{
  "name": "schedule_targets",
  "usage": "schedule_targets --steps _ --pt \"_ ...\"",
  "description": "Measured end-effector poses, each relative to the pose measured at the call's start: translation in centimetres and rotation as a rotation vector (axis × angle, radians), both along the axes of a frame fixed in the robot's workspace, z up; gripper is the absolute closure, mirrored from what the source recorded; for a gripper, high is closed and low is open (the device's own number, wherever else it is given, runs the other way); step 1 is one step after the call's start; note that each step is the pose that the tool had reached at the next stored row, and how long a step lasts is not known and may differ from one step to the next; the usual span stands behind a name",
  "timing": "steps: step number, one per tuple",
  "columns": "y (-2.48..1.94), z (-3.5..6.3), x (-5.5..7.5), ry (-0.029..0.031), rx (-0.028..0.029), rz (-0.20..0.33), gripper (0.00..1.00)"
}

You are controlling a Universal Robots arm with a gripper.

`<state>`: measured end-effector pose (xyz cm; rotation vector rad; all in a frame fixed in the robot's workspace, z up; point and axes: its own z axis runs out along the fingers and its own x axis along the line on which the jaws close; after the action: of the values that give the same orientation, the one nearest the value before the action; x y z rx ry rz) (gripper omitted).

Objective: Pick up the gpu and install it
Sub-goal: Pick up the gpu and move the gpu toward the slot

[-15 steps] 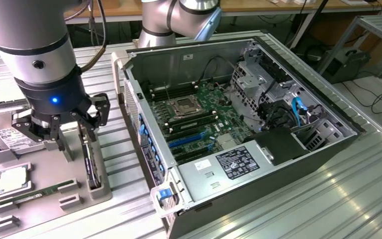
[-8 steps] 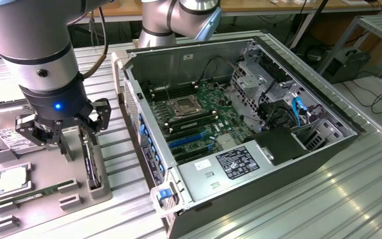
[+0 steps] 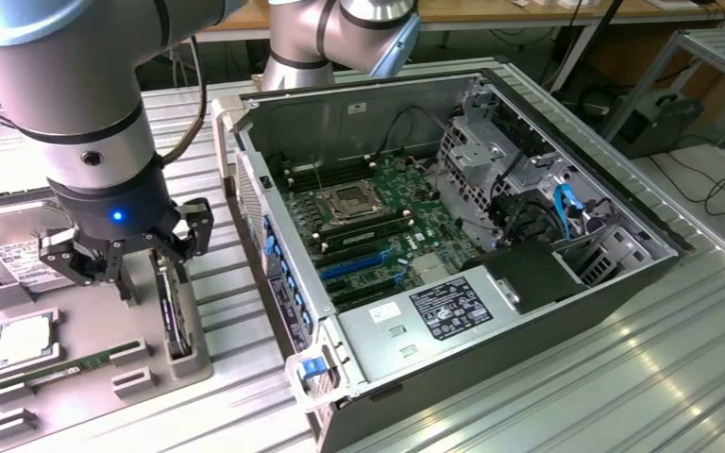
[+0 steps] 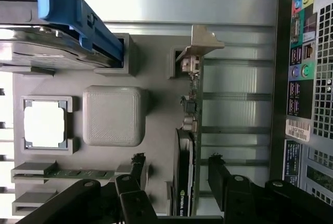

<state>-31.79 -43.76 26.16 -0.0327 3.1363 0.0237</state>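
The tool (image 4: 177,164) hung over the grey parts tray (image 4: 156,78) with its jaws spread wide, one finger on each side of the gpu (image 4: 186,151) and neither appearing to touch it. The gpu stood on edge in its tray slot, fan block facing one finger and bare board facing the other, with its silver bracket (image 4: 200,42) at the far end. In the wrist view the card sat off-centre in the gap, closer to the finger on the board side. On closing, that finger would likely land first and shove the card sideways against its slot before the other arrived, leaving a tilted grip. The opposite finger would press on the fan block, a poor surface that might flex or slip. How deep the fingers reached along the card could not be told; a shallow pinch could let it pivot once lifted. The finger on the fan side stood close to the raised holder at the end of the memory stick (image 4: 73,172), so any drift could knock it. The processor (image 4: 44,122) and the hard drive (image 4: 31,52) lay further off. Across the worktop (image 3: 665,377) the open computer case (image 3: 589,283) waited, and a crooked card would probably foul its wall or miss the motherboard (image 3: 376,222) slot.
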Motion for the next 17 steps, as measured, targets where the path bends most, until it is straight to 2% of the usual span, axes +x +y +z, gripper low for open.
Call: schedule_targets --steps 7,10,17 --pt "0.00 -1.08 0.0 0.0012 0.0000 0.000 0.40" --pt "-0.01 -1.70 0.0 0.0013 -0.0027 0.000 0.40" --pt "0.00 -2.65 0.0 0.0012 -0.0036 -0.001 0.40"
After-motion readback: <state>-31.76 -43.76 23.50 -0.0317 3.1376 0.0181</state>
